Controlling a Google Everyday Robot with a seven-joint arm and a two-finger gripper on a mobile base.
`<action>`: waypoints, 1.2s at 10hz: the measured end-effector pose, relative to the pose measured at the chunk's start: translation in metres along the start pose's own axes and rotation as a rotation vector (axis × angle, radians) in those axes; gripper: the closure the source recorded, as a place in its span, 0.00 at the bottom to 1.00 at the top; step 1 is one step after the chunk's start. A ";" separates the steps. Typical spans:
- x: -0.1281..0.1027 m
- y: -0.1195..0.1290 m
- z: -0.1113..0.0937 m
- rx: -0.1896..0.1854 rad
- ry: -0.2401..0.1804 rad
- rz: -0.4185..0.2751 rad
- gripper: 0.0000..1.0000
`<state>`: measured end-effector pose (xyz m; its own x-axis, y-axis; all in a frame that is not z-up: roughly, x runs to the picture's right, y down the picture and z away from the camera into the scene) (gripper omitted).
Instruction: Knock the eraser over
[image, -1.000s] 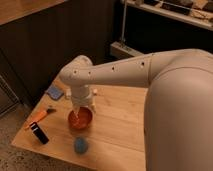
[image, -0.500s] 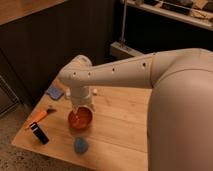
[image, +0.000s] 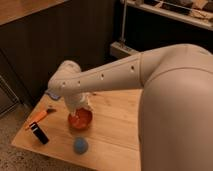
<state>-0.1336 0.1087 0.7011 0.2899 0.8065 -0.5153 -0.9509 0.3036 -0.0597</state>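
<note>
**STATUS: GRIPPER OVER BOWL, ERASER AT LEFT FRONT OF DESK**

The arm (image: 115, 75) is a smooth, off-white, tube-shaped shell with a row of small dark holes along its side. It reaches from the bulky rounded body at right across to a rounded elbow joint over the left part of the desk (image: 117, 127), then turns downward.

The gripper (image: 81, 106) hangs at the end of this downward section, directly above the bowl (image: 80, 120) and well above its rim. Whether the gripper is open or closed cannot be told from this view, and nothing can be seen held in it.

The eraser (image: 39, 133) is a small black rectangular block with a thin whitish strip at its upper-left end. It sits near the left front edge of the desk, its long axis running diagonally. It is well apart from the gripper and left of the bowl. Whether it stands or lies flat cannot be told.

Other items:
- Bowl: round, orange-red, shallow.
- Orange-handled tool (image: 39, 116): slim, just behind the eraser.
- Blue pad (image: 51, 93): flat, at the far left edge, partly hidden by the elbow.
- Blue round object (image: 80, 145): matte, in front of the bowl.

The desk is light wood with a visible plank grain.
</note>
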 end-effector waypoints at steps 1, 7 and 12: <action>0.002 0.010 0.001 0.036 -0.013 -0.036 0.35; 0.012 0.068 0.008 0.200 -0.082 -0.136 0.35; -0.013 0.109 0.017 0.257 -0.177 -0.161 0.35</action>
<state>-0.2390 0.1400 0.7159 0.4696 0.8064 -0.3594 -0.8398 0.5336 0.1001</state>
